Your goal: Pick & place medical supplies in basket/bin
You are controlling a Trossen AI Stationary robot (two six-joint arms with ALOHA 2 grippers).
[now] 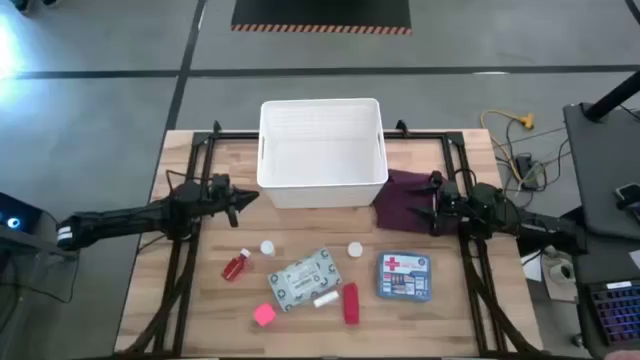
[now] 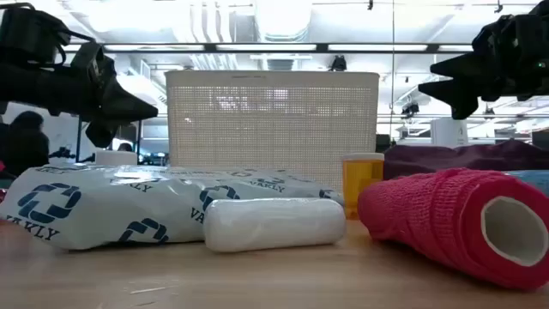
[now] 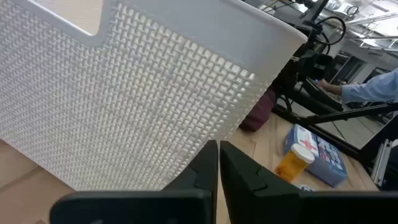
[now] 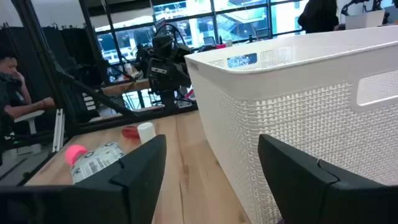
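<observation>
Bright, even overhead light fills the scene. In the low view, ceiling strip lights glow above the white bin [image 2: 272, 129], whose mesh wall shows light through it. The red roll [image 2: 455, 225] nearest that camera is sharp and in focus. Beyond the bin, bright windows glare in the right wrist view.

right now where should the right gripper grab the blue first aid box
Probably from straight above, fingers across its shorter sides. The first aid box lies flat on the table, clear of the red roll beside it. The right gripper is open and hovers over the cloth.
</observation>
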